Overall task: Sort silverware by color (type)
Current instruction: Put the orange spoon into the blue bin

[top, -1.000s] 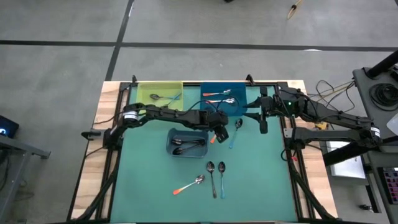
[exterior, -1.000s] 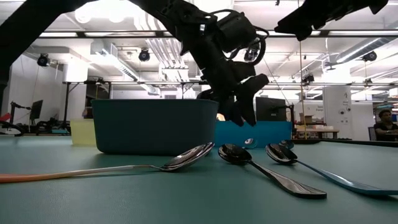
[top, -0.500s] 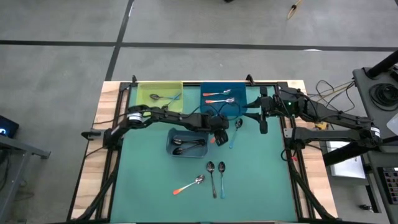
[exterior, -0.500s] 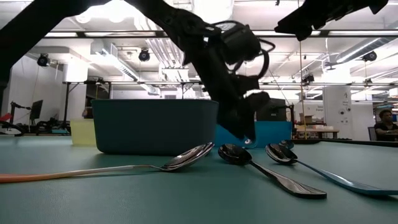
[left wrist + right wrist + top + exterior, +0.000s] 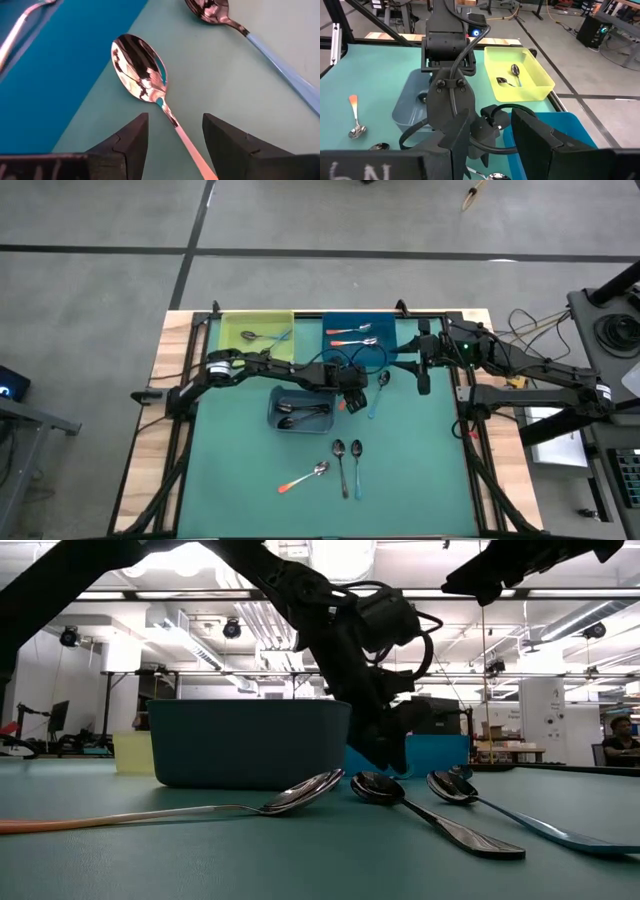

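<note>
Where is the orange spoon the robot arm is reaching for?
The orange spoon lies on the green mat beside the blue bin, between the left end effector's open fingers.

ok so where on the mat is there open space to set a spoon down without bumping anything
Bare mat runs down the left, below the yellow bin and left of the grey bin. The right strip below the right gripper is bare too. It is crowded mid-table: the left gripper straddles an orange-handled spoon beside a blue-handled one, with three more spoons lower down.

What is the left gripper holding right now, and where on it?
Nothing yet. The left gripper is open, its fingers either side of the orange-handled spoon lying on the mat, not closed on its neck. The right gripper is open and empty.
</note>
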`<state>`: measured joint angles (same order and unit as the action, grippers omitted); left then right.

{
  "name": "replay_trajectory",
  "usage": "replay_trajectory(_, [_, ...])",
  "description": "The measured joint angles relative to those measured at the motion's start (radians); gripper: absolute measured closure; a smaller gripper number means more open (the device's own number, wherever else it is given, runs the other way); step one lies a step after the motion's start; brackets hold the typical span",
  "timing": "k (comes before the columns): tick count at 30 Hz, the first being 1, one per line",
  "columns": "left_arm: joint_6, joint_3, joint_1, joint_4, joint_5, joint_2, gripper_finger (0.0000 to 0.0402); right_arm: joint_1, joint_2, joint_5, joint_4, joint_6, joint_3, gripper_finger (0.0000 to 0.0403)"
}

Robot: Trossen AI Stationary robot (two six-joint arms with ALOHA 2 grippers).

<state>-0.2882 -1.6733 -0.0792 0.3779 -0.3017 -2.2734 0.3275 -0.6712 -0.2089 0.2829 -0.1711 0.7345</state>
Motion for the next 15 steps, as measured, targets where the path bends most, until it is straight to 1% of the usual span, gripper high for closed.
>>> replay_trajectory(9, [0.0, 0.007, 0.0, 0.0, -0.014, 0.0, 0.0251, 0.0, 0.0, 0.0, 0.0, 0.002, 0.0, 0.0266])
replay_trajectory(15, [0.0, 0.011, 0.0, -0.002, -0.014, 0.0, 0.0255, 0.0, 0.0, 0.0, 0.0, 0.003, 0.0, 0.0266])
